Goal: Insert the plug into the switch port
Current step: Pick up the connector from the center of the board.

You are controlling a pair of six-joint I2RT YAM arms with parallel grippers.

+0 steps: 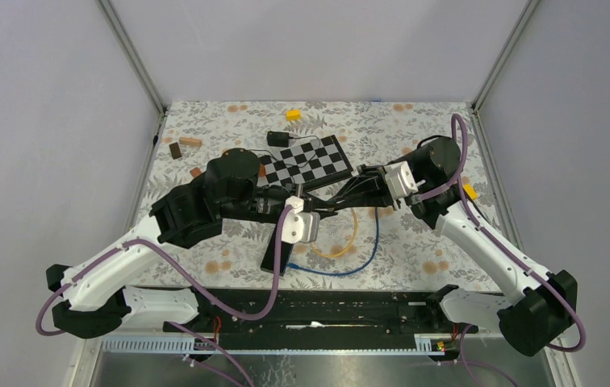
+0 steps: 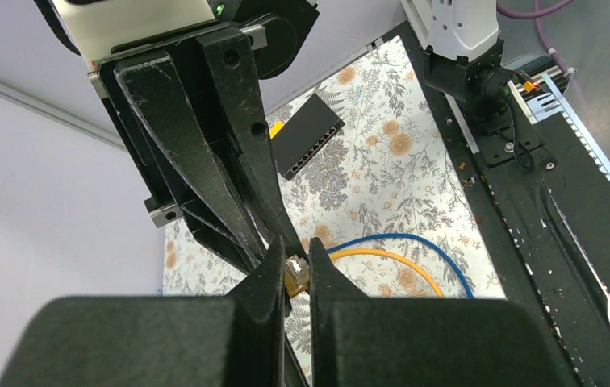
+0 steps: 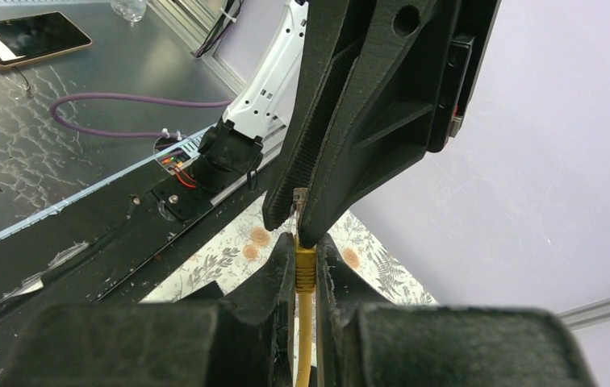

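Over on the left, the left gripper (image 2: 295,268) is pinching the plug (image 2: 296,276) between narrow fingers. It is gripping the clear tip, up in the air above the middle of the table (image 2: 382,185). The switch (image 2: 310,133) is lying flat on the table, apart from the plug, with nothing holding it down. In the middle, the yellow cable (image 2: 394,260) is trailing from the plug and looping on the table beside a blue cable (image 2: 443,256). On the right, the right gripper (image 3: 305,251) is clamping the same plug further back, its fingers closed on the yellow rear end. So both arms are gripping one small part at once.

That shared hold is where I am expecting trouble. If either arm is pulling away while the other is gripping, the plug is likely twisting in the fingers, or popping free and dropping. The left fingers are also covering much of the tip, the very part going into a port, so they may be bumping the switch first. The loose switch may be sliding away under a push, with the trailing cable tugging sideways.

As for containers, I am seeing none. The nearest thing is the switch's row of ports (image 2: 318,149), and nothing appears to be sitting in them, though they are looking small from here.
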